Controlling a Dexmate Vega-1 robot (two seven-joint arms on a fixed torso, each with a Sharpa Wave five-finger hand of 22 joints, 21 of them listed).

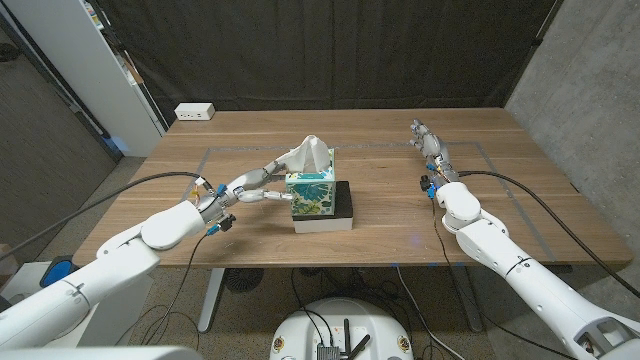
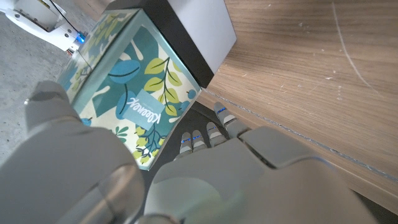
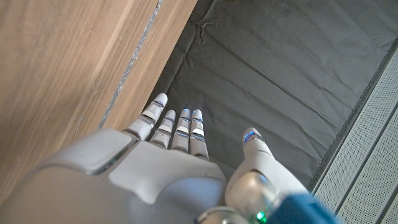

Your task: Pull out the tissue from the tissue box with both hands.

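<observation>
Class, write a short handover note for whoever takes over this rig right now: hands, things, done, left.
Left hand: at the tissue box, fingers on its left side and reaching up toward the tissue; it is not pinching the tissue.
Right hand: open, far right of the table, holding nothing.
Box stands on a black and white block.
Done: nothing pulled out.
Left: the pull.

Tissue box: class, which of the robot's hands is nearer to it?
Left. The left hand is right beside the tissue box, fingers reaching its side. The right hand is far off, near the table's far right part, holding nothing.
</observation>
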